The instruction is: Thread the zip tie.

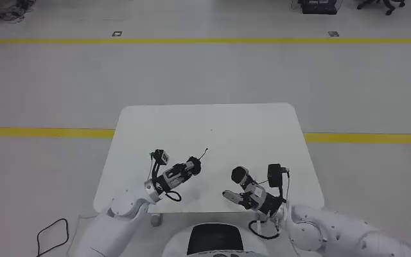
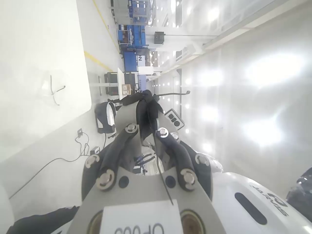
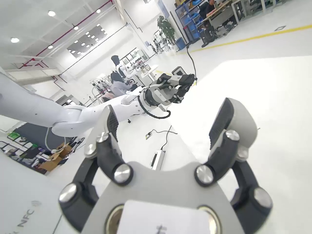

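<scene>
A thin black zip tie (image 1: 203,155) is pinched in my left gripper (image 1: 193,165), which is shut on it above the near left part of the white table (image 1: 257,125). In the left wrist view the zip tie (image 2: 170,94) sticks out past the closed fingertips (image 2: 156,105), its small head at the free end, and its tail runs back along the wrist. My right gripper (image 1: 233,184) stands open with nothing in it, to the right of the left one and apart from it. In the right wrist view my right gripper (image 3: 168,120) faces the left gripper (image 3: 187,81), with the zip tie (image 3: 192,62) rising from it.
The table's near edge (image 1: 212,211) lies just under both wrists. A small dark speck (image 1: 210,130) lies mid-table. Yellow floor lines (image 1: 205,40) run behind the table. Cables and a power strip (image 3: 158,158) lie on the floor by the table.
</scene>
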Controlling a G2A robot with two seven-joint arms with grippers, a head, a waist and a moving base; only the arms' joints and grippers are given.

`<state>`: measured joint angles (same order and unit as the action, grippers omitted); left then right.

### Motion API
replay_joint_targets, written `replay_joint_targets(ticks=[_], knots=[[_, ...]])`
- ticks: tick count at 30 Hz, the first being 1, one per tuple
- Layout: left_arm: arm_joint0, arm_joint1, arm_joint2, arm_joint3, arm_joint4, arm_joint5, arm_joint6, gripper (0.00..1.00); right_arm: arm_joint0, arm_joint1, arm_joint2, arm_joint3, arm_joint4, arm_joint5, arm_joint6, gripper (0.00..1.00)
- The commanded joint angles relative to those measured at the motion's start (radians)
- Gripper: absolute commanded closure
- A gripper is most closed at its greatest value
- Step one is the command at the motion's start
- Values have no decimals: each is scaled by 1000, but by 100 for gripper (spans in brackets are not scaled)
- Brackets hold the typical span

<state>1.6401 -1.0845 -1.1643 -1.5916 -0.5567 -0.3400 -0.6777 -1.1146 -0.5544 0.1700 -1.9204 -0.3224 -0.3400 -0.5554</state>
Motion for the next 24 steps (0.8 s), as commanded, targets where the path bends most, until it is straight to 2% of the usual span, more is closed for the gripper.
replay_joint_targets(ticks=[1, 7, 24], knots=[[3, 0, -3, -1, 1, 0, 0, 100, 11, 7, 0, -3, 47, 0, 25, 0], [8, -3, -2, -1, 4, 0, 1, 100, 31, 22, 0, -6, 122, 0, 91, 0], [-2, -9, 10, 10, 1, 0, -3, 100, 49, 29, 0, -39, 175, 0, 252, 0]])
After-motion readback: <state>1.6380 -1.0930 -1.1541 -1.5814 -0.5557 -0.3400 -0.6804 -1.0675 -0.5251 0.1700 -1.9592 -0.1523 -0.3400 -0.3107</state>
